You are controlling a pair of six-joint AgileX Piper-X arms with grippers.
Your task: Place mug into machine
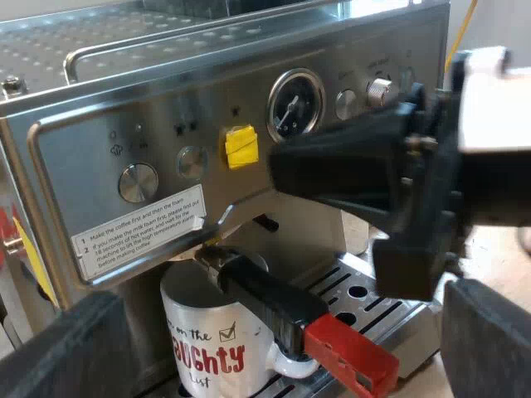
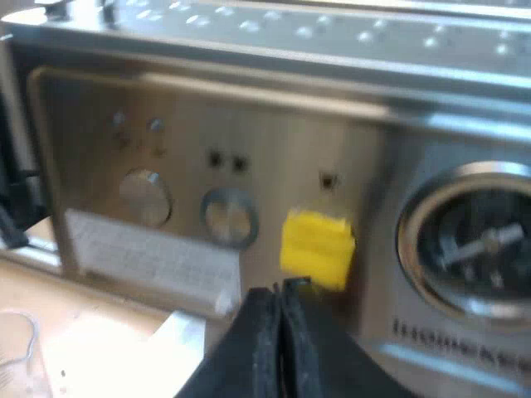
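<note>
A white mug [image 1: 207, 340] with red lettering stands on the drip tray [image 1: 369, 303] of the espresso machine [image 1: 99, 133], directly under the metal holder [image 1: 249, 286] locked into the front. The holder's dark handle ends in red [image 1: 348, 356] and juts out past the mug. My left gripper [image 1: 282, 348] is open, its fingers [image 1: 66, 348] wide apart and well back from the mug, holding nothing. My right gripper [image 2: 280, 292] is shut, its tips just below the yellow-taped button [image 2: 317, 249]. From the left wrist it appears as a black gripper [image 1: 282, 170] pointing at that yellow button [image 1: 241, 146].
The machine's panel carries a pressure gauge [image 1: 295, 104], round knobs [image 1: 138, 182] and a white instruction label [image 1: 137, 232]. The perforated steel top [image 1: 124, 41] has a rail along it. A wooden table surface [image 2: 50, 307] lies beside the machine.
</note>
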